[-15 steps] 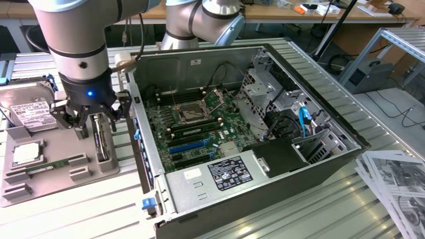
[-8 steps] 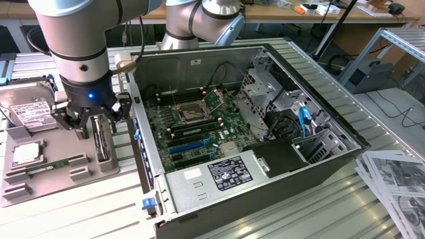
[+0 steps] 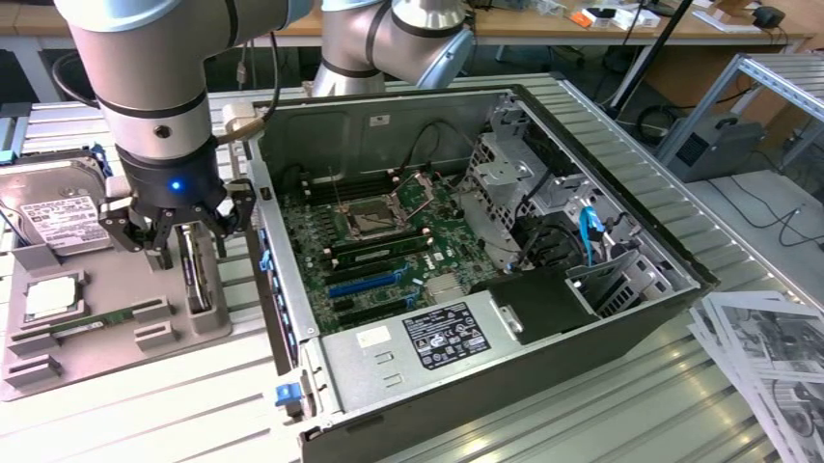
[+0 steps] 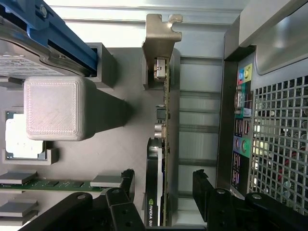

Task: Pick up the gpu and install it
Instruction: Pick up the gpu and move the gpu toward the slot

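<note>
1. Slatted surface [image 3: 168,424] carries a tray [image 3: 77,371]; gpu [image 3: 196,275] stands on edge along its edge nearest the case [image 3: 515,318]
2. Gripper [image 3: 180,253] hovers above, jaws wide, straddling it
3. Probably light, stiff, fragile: pinch its flat faces

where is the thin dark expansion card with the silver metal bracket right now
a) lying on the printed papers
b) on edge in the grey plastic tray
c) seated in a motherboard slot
B: the gpu stands on edge in the grey tray beside the open computer case, between the fingers of the open gripper.
</note>
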Robot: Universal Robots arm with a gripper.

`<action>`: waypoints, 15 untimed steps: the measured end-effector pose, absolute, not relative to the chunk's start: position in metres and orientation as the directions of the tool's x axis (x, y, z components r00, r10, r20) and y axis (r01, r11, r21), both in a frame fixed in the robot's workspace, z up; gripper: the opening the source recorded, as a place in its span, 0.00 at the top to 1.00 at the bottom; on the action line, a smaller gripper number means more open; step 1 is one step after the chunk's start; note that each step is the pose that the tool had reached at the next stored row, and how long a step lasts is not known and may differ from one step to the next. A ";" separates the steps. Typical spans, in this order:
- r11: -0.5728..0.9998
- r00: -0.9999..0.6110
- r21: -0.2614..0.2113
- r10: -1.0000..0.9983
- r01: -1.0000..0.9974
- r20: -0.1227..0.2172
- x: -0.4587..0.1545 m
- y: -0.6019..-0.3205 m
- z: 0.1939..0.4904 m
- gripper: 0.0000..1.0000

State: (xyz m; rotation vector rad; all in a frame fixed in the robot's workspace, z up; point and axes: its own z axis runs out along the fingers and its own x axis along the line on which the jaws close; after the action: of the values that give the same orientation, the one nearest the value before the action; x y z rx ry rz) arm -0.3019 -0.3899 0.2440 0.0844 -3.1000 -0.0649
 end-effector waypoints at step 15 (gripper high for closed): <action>0.998 -0.998 0.043 -0.055 -0.054 0.039 -0.302 -0.390 0.244 0.73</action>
State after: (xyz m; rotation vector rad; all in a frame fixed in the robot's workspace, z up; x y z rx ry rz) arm -0.3019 -0.3899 0.2440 0.0844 -3.1000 -0.0649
